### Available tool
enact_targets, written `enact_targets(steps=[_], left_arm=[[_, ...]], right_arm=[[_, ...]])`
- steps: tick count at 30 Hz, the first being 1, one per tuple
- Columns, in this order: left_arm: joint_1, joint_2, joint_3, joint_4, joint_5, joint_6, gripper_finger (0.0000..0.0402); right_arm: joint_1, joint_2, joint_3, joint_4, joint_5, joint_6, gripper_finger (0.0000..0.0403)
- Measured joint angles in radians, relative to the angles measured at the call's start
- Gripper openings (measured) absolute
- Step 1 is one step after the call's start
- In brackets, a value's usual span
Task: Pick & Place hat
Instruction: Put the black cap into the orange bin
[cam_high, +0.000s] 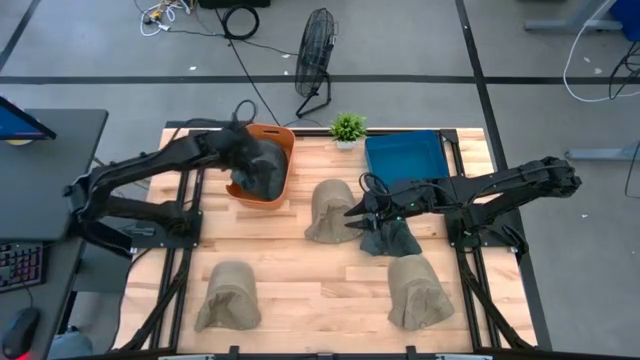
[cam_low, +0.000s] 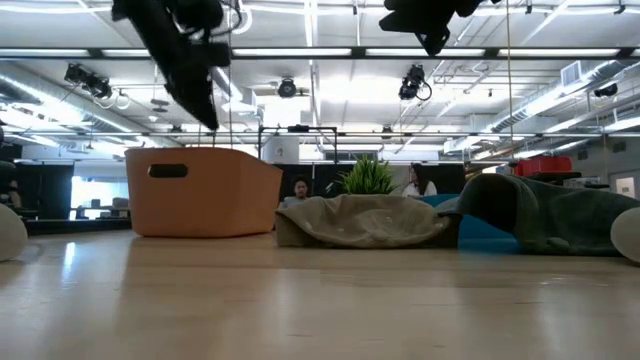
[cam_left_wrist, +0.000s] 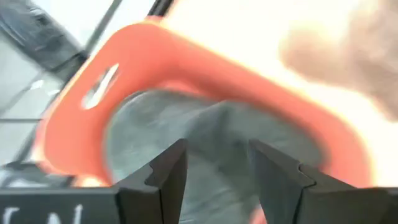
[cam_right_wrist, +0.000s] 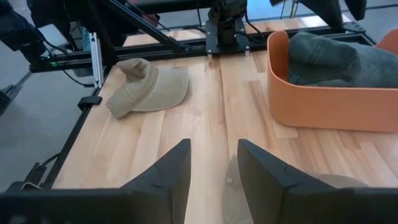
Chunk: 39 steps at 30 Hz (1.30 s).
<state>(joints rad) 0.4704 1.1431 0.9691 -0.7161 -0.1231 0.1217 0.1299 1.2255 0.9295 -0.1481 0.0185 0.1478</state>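
A dark grey hat (cam_high: 258, 170) lies inside the orange basket (cam_high: 283, 140); in the left wrist view the hat (cam_left_wrist: 186, 124) fills the basket's floor. My left gripper (cam_left_wrist: 214, 168) hovers open above it, well clear of the basket rim (cam_low: 200, 152) in the low view. My right gripper (cam_right_wrist: 212, 165) is open and raised over the middle tan hat (cam_high: 330, 208), touching nothing. Another dark hat (cam_high: 390, 238) lies flat on the table just beside it. Two more tan hats (cam_high: 228, 295) (cam_high: 418, 292) rest near the table's near edge.
A blue bin (cam_high: 405, 157) and a small potted plant (cam_high: 347, 128) stand at the far edge. The left arm's base frame (cam_right_wrist: 227, 25) borders the table's left side. Bare wood (cam_high: 320, 290) shows between the two near tan hats.
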Motion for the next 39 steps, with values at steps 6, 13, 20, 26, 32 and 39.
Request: enact_targets(steps=[6,13,20,26,32,39], left_arm=[[-0.102,-0.075,0.0,0.033,0.102,-0.191,0.0174],[-0.286,-0.086,0.0,0.09,0.148,-0.332,0.0174],[-0.482,-0.086,0.0,0.203,0.146,-0.45,0.0174],[-0.585,-0.086,0.0,0.274,0.098,-0.519,0.0174],[-0.647,-0.084,0.0,0.308,0.092,-0.526,0.0174],[-0.676,-0.084,0.0,0.309,0.09,-0.593,0.0174]], right_arm=[[0.0,0.0,0.0,0.016,-0.003,0.0,0.0135],[0.02,0.0,0.001,0.014,-0.038,0.027,0.0135],[0.076,0.0,0.153,-0.323,-0.03,-0.026,0.0135],[0.105,-0.001,0.238,-0.671,-0.028,0.002,0.0135],[0.111,0.0,0.184,-0.829,-0.036,0.052,0.0135],[0.111,0.0,0.135,-0.814,-0.035,0.098,0.0135]])
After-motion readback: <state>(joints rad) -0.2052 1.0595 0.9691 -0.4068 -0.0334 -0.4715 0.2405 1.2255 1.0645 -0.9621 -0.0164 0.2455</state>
